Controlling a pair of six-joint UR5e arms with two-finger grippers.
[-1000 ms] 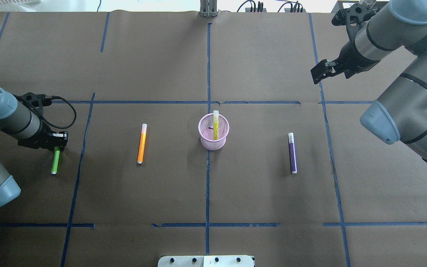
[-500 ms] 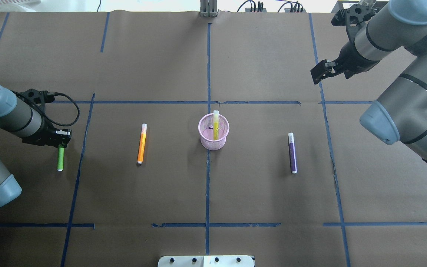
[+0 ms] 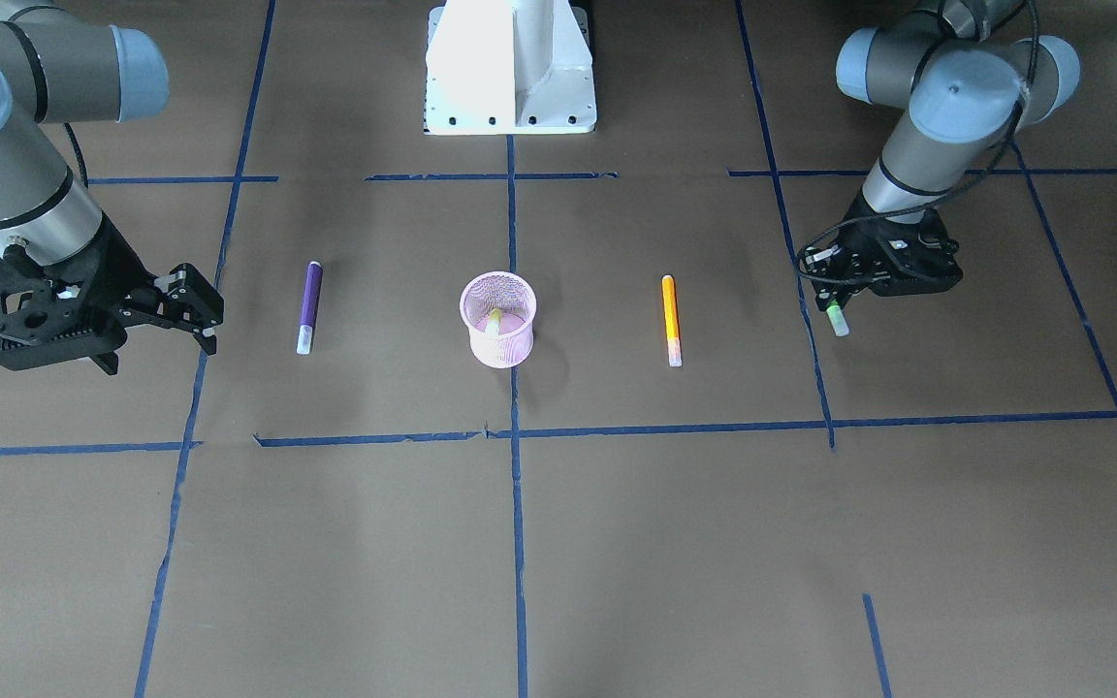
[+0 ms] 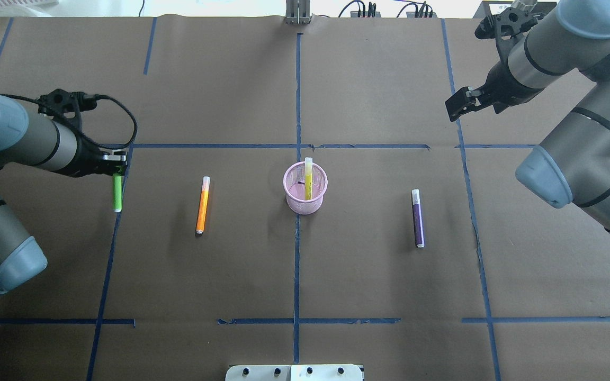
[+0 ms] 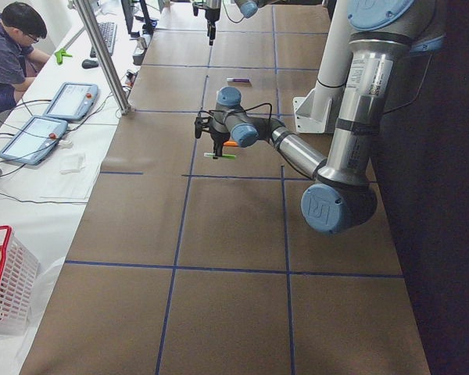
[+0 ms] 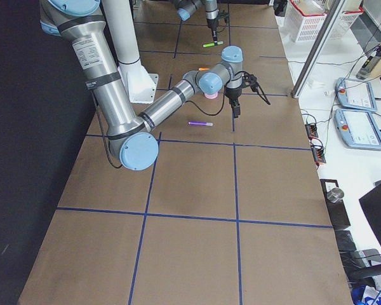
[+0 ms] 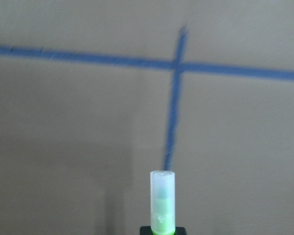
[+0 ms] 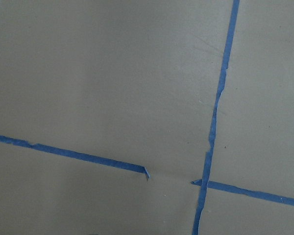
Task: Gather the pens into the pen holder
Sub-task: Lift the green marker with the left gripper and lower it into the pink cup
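Four pens belong to this job, and one is already home: the yellowish pen [image 4: 308, 177] stands leaning inside the small round pink wire-mesh cup [image 4: 293, 200] in the middle of the brown paper table [image 4: 231, 264]. The slim orange pen [image 4: 202, 206] lies flat on one side of the cup. The slim purple pen [image 4: 418, 219] lies flat on the other side. Both are well apart from the cup.

The bright green pen [image 4: 117, 193] is out past the orange pen, pinched tight in the left gripper [image 4: 115, 170]. It looks lifted off the paper. The right gripper [image 3: 202, 312] hangs far off with its fingers spread and nothing in them.

A pen like this is light and hard and will not bend. It is smooth and round too, so I think it could slip or swing in a loose hold. The grip is near one end, with the pale cap end sticking out, so the long part may wobble. The cup looks light and could tip if bumped.

The black fingers hide the held end of the green pen. I cannot tell how much it tilts. The bottom of the yellowish pen shows only dimly through the mesh. The right wrist view shows just paper and blue tape lines [image 8: 213, 122].
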